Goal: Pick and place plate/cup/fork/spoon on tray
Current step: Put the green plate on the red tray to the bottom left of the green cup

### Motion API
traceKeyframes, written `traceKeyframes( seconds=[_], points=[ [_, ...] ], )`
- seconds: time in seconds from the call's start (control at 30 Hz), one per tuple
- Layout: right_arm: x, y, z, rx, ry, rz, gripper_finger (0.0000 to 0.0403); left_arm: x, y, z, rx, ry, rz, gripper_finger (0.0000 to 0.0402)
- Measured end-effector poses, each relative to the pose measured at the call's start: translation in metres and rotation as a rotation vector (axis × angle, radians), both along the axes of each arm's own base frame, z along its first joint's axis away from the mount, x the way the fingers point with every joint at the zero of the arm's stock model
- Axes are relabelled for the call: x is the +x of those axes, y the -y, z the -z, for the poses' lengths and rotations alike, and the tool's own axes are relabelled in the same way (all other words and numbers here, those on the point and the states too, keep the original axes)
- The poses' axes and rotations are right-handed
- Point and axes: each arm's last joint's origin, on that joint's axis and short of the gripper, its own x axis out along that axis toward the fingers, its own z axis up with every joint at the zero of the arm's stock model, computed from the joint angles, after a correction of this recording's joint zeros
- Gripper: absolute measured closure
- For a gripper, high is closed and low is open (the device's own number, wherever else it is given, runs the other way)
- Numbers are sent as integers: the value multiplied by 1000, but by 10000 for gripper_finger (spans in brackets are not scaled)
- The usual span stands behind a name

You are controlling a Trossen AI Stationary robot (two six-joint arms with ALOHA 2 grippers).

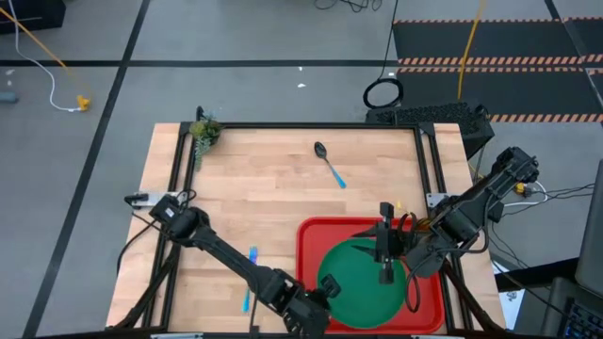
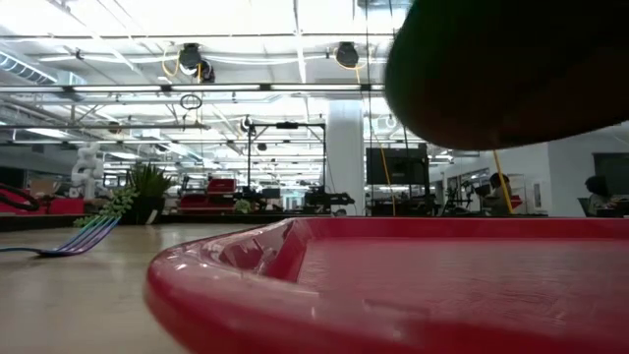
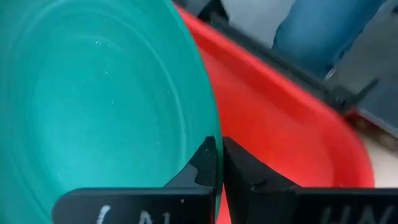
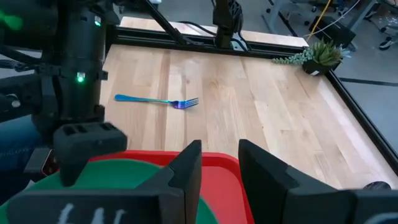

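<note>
The dark-green plate (image 1: 366, 287) is lifted over the red tray (image 1: 311, 235); in the low view its dark underside (image 2: 511, 69) hangs clear above the tray (image 2: 393, 285). My left gripper (image 1: 325, 290) is shut on the plate's left rim. My right gripper (image 1: 386, 271) is open over the plate's far part, touching nothing. The fork (image 1: 252, 256) lies on the wood left of the tray, partly under my left arm. The spoon (image 1: 330, 165) lies on the wood at the far middle. The cup is out of view. My left gripper pinches the plate's rim (image 3: 211, 134) between its two fingers, one finger (image 3: 202, 165) on the upper face and one (image 3: 249, 177) on the underside. It comes at the plate from the table's left. The plate is lifted clear of the tray.
A small potted plant (image 1: 203, 132) stands at the table's far left corner. Black frame rails (image 1: 311, 125) run along the table's edges. Bare wood lies between the spoon and the tray.
</note>
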Motion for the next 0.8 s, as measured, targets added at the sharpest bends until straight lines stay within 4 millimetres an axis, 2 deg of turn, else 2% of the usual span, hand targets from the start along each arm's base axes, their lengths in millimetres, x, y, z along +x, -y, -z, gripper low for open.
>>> traceKeyframes(
  seconds=[0.63, 0.8],
  points=[
    [0, 0, 0, -16, -4, -10, 303, 23, -31, 40, -87, 84, 33, 388],
    [0, 0, 0, -16, -4, -10, 303, 24, -41, 50, -73, 60, 26, 394]
  ],
)
